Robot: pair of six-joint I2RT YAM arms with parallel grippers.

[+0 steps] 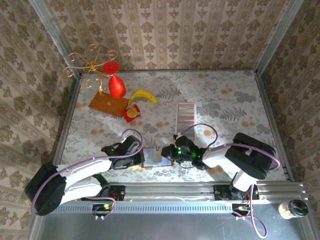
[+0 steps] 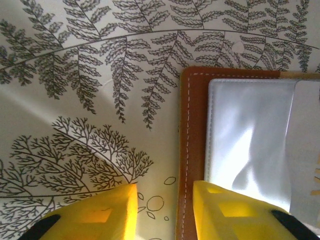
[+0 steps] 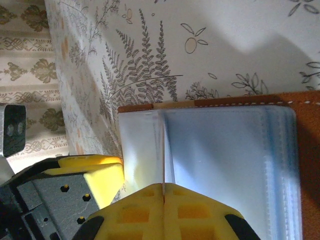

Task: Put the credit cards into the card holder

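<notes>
The brown card holder lies open near the table's front, its pale blue-grey sleeves facing up. My right gripper is shut on one thin credit card, seen edge-on, standing into the sleeves. That card also shows at the holder's right. My left gripper is open astride the holder's stitched brown edge, with one finger over the sleeve and the other on the table. The strip of remaining credit cards lies farther back, right of centre.
At the back left are a banana, a small red square, an orange-brown board, a red ornament and a gold wire stand. Patterned walls enclose the table on three sides.
</notes>
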